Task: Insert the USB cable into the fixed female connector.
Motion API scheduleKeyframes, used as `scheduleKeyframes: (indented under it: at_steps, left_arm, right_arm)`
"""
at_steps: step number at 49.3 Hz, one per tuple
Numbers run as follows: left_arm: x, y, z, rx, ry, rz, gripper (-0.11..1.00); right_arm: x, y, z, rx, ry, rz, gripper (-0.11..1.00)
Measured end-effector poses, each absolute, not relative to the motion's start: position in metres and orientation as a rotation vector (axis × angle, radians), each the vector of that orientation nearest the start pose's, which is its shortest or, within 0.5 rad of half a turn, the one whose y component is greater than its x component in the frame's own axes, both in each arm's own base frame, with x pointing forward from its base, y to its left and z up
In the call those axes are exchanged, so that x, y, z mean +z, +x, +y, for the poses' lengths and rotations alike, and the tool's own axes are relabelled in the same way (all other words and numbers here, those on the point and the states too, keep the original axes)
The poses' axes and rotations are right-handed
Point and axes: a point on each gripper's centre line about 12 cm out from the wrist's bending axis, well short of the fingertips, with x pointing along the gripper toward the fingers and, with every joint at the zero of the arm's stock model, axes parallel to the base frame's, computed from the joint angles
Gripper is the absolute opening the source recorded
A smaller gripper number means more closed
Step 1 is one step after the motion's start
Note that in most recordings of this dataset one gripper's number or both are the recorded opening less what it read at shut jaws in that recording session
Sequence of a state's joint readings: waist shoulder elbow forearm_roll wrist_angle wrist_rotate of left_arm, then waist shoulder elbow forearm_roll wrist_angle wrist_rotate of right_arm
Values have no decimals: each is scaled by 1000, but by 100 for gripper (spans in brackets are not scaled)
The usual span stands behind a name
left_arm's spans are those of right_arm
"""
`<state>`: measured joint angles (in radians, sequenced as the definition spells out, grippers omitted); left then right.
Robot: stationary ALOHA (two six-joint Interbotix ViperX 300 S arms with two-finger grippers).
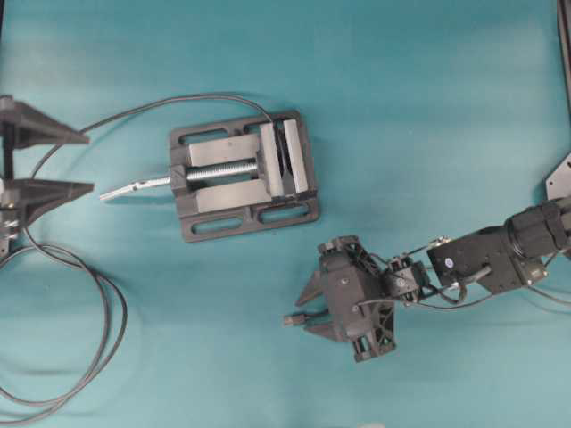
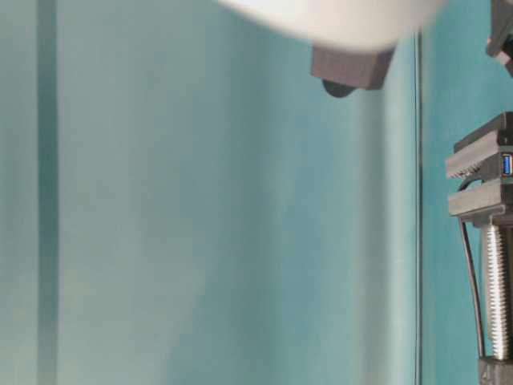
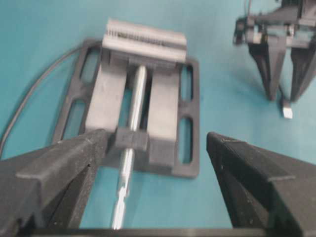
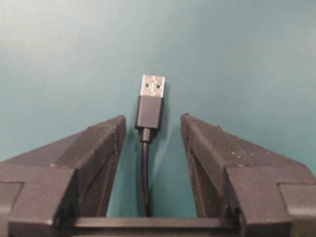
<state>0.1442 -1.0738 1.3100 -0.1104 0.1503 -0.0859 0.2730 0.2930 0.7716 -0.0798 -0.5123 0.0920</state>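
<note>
- Landmark for you: the grey metal vise [image 1: 243, 176], sitting on the teal table [image 1: 428, 107] a little left of centre in the overhead view, its silver screw handle [image 1: 134, 187] pointing left.
- The fixed female connector [image 2: 506, 164] – you can see it best from table level: a blue-tongued socket pinched between the vise's jaws, opening toward that camera. In the overhead view it is only a dark patch at the right-hand end of the vise.
- The long black cable [image 1: 98, 303] leaves the vise's far corner, arcs left past the handle, then lies in big loops well below and left of the vise.
- Your right gripper [image 1: 308, 308] is below and to the right of the vise, well apart from it, its fingers pointing left. The jaws stand apart with a clear gap on each side of the plug – nothing is gripped.
- The USB cable [image 4: 144, 173] runs straight up the middle between those fingers; its black plug with the silver tip [image 4: 152, 101] lies on the table just beyond the fingertips, touching neither.
- Your left gripper [image 1: 89, 162] is at the left edge, beyond the tip of the vise's handle. Its jaws are spread wide and hold nothing – its wrist camera looks straight along the screw at the vise between them.
</note>
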Motion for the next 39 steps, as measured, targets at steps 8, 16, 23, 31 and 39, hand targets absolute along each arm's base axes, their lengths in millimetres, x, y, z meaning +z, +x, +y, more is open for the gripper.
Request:
scheduleKeyframes:
  at_steps: [8,16,23,31,39]
  left_arm:
    - [196,159,22,167,-224,362,99]
    - [185,156,22,173,-221,333,99]
    - [180,154,22,175,-220,323,99]
    - [180,154,22,176,-221,319,99]
    - [180,154,22,176,-220,319,99]
  right_arm:
    - [68,373,112,305,-45,566,53]
    - [63,370,117,314,-46,581,52]
    - [61,369,118,315,-35,589,51]
    - [59,368,118,310,-22,597,47]
    - [57,364,117,305,-7,609,45]
